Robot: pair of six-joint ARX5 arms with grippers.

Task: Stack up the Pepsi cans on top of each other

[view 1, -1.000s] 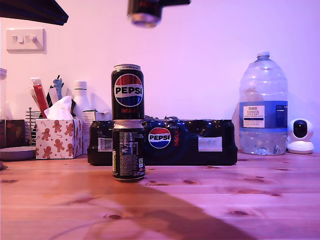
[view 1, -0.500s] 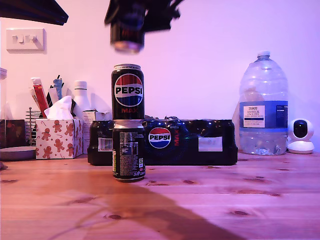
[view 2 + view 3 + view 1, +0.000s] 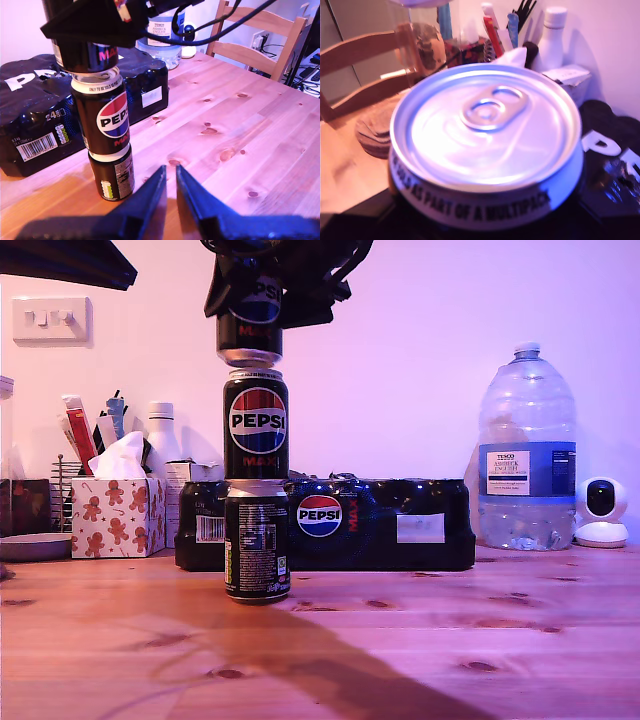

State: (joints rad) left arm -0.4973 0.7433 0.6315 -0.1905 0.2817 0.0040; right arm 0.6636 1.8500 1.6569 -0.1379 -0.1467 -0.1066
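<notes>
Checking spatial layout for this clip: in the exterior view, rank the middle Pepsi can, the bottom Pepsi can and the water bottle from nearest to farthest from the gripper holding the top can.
From my second gripper, which grips the top can:
1. Middle Pepsi can, directly beneath it.
2. Bottom Pepsi can, lowest in the stack, standing on the table.
3. Water bottle, far off at the exterior view's right.

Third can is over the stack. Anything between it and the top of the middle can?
Nothing visible. The third can, held by my second gripper, sits directly above the middle can, whose lid is bare.
</notes>
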